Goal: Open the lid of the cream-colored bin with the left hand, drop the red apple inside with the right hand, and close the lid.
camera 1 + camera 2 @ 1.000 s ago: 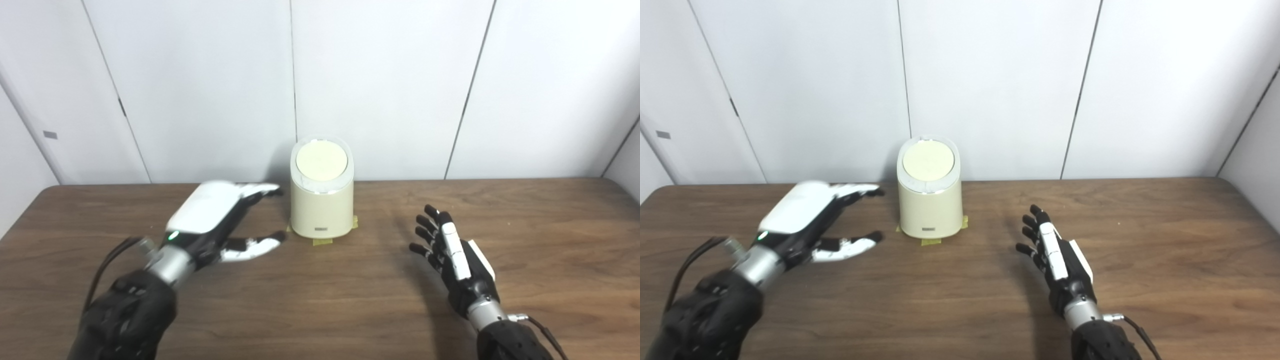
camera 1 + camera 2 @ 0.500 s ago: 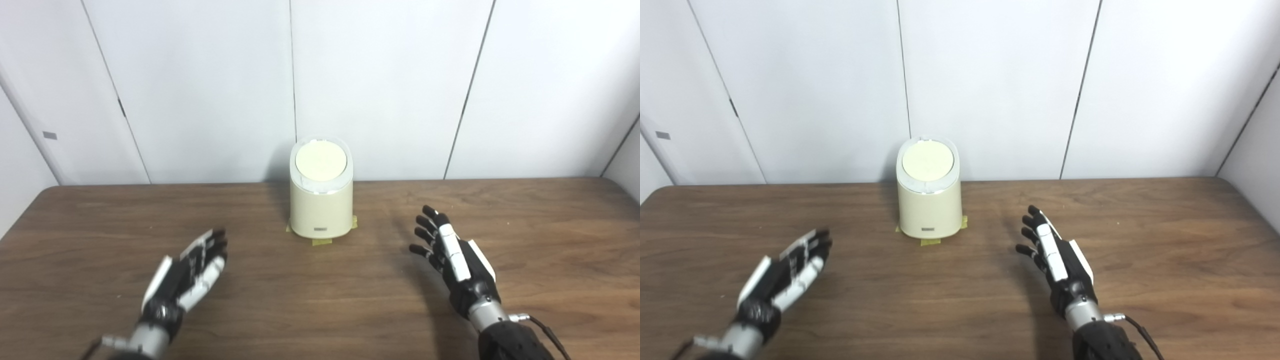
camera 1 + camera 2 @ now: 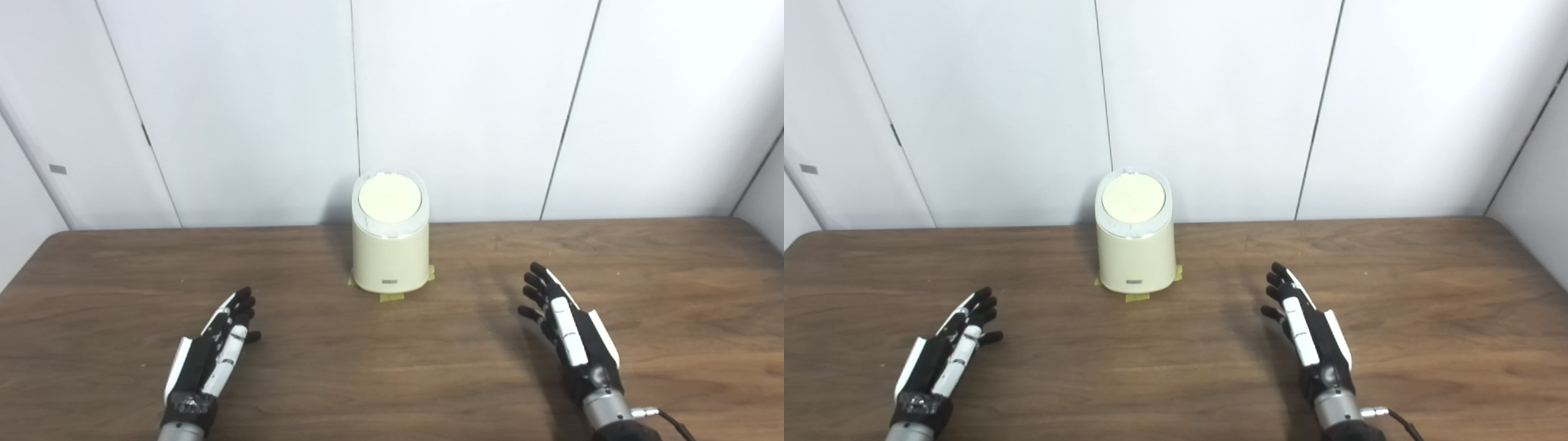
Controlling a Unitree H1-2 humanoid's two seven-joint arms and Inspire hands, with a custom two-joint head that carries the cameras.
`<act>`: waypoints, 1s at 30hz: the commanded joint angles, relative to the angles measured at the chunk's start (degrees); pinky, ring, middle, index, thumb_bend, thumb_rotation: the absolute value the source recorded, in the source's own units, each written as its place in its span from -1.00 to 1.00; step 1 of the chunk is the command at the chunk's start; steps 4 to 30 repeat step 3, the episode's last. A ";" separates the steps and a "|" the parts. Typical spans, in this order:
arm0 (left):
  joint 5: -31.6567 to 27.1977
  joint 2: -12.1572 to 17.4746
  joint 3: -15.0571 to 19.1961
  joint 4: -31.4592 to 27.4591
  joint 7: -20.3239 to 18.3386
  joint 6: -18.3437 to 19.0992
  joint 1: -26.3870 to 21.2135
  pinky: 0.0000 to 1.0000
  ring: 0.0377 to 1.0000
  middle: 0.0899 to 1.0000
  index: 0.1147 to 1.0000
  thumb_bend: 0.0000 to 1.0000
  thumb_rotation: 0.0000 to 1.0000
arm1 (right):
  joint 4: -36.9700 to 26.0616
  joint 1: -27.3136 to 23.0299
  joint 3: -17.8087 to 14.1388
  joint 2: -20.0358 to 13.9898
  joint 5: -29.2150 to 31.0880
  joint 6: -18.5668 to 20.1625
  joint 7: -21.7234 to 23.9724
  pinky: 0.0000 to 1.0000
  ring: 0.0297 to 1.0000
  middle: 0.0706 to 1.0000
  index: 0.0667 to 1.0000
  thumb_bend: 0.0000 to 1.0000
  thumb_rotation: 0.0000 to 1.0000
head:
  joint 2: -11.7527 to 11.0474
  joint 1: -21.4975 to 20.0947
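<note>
The left hand (image 3: 211, 354) lies low over the desk (image 3: 392, 380), well short of the cream-colored bin (image 3: 390, 254) and off to its left, fingers spread and straight, holding nothing. The right hand (image 3: 569, 334) mirrors it on the bin's other side, also well apart from it, palm turned inward, fingers extended and empty. The bin stands upright at the back of the desk, near the wall, with its round lid (image 3: 390, 199) seated flat on top (closed, as far as the two head views show). Small pieces of yellowish tape (image 3: 392, 297) peek out at the bin's base, most likely there to keep it from sliding when the lid is worked. No red apple is visible anywhere around the bin or in either hand; whether it sits inside cannot be told with the lid shut. Judging by the shut lid and both hands parked symmetrically to either side of the bin, this reads as a rest pose, either before the task begins or with it finished.
</note>
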 commanded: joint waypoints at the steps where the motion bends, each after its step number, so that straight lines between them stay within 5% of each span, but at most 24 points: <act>1: -1.00 -0.01 -0.07 1.98 1.37 -1.48 1.01 0.87 0.81 0.79 0.81 -0.37 0.41 | -0.79 -0.49 -0.10 -0.08 -0.75 -3.68 -0.50 0.66 0.83 0.83 0.83 0.02 0.97 | 0.19 -0.08; 30: -1.24 -0.01 -0.25 2.01 1.77 -1.90 1.33 0.87 0.81 0.78 0.81 -0.37 0.41 | -0.40 -0.07 0.07 -0.33 -1.67 -4.53 -0.77 0.63 0.81 0.83 0.83 0.01 0.99 | 0.36 0.01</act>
